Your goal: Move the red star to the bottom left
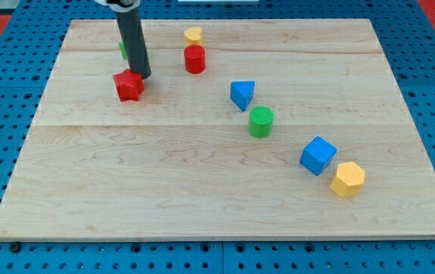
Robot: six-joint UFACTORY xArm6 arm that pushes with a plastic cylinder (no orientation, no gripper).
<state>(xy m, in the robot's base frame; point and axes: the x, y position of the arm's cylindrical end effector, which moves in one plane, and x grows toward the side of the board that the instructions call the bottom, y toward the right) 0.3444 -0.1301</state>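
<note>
My tip (143, 77) sits on the wooden surface (202, 198) in the upper left part of the view, touching or all but touching the upper right edge of the red star (128, 85); the star lies just below and to the view's left of the tip, in the upper left quarter of the surface and well apart from the bottom left corner; the rod carries no jaws, so there is nothing open or closed to report, and nothing is held; a green block (122, 49) shows only as a sliver behind the rod, toward the view's top, and I cannot make out its shape; to the view's right of the rod stands a red cylinder (195, 58), with a small yellow block (193, 34) just above it near the top edge, its shape too small to tell; nearer the middle lies a blue triangular block (242, 94), with a green cylinder (261, 122) just below and to its right; farther toward the lower right sits a blue cube (318, 155), and close beside it, on its lower right, a yellow hexagonal block (347, 180).
</note>
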